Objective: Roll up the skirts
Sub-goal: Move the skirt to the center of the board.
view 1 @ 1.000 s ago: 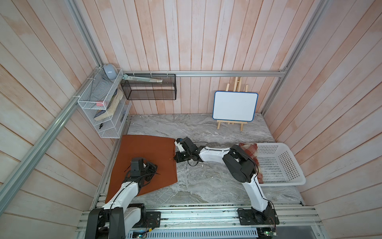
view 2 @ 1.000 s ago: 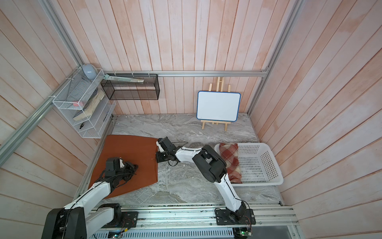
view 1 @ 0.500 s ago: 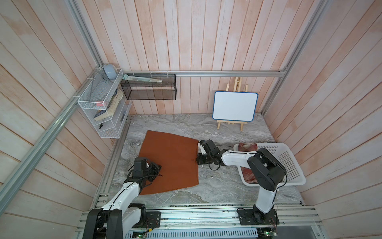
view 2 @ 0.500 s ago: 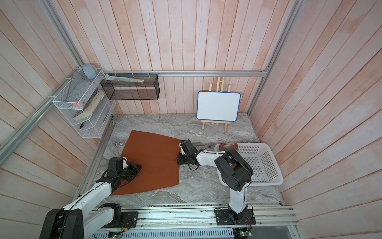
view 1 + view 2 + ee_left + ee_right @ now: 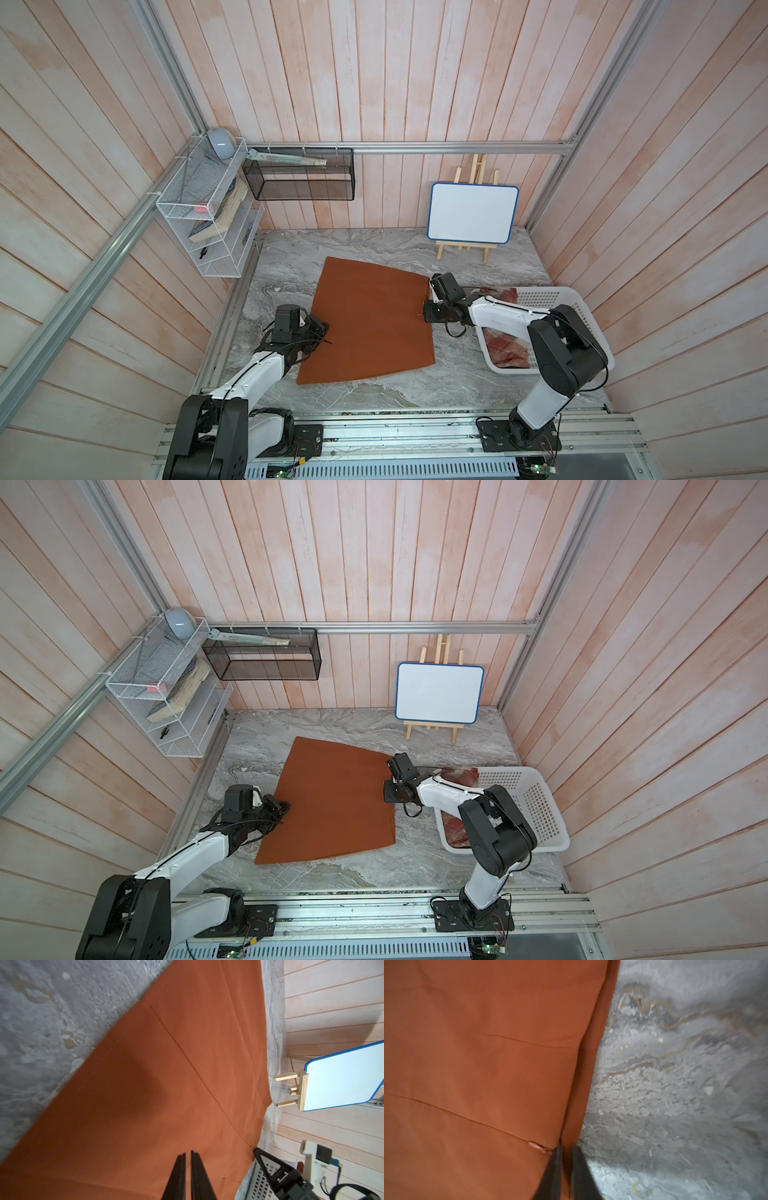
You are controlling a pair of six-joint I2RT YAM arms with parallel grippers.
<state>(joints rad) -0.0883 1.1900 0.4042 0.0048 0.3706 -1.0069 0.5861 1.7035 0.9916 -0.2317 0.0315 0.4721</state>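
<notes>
1. Plaid skirt (image 5: 509,353) is sitting in the white basket (image 5: 582,316), right of centre in both top views. The right arm is hiding part of it.
2. Right gripper (image 5: 566,1159) is straddling the right edge of the rust-orange skirt (image 5: 370,324), with fingers narrowly apart. Can't tell if it's pinching.
3. Left gripper (image 5: 188,1167) is over the skirt near its left edge, jaws nearly together.
4. Rust-orange skirt is lying flat at frame centre on the marble tabletop (image 5: 374,399), stretching from one gripper to the other.
</notes>
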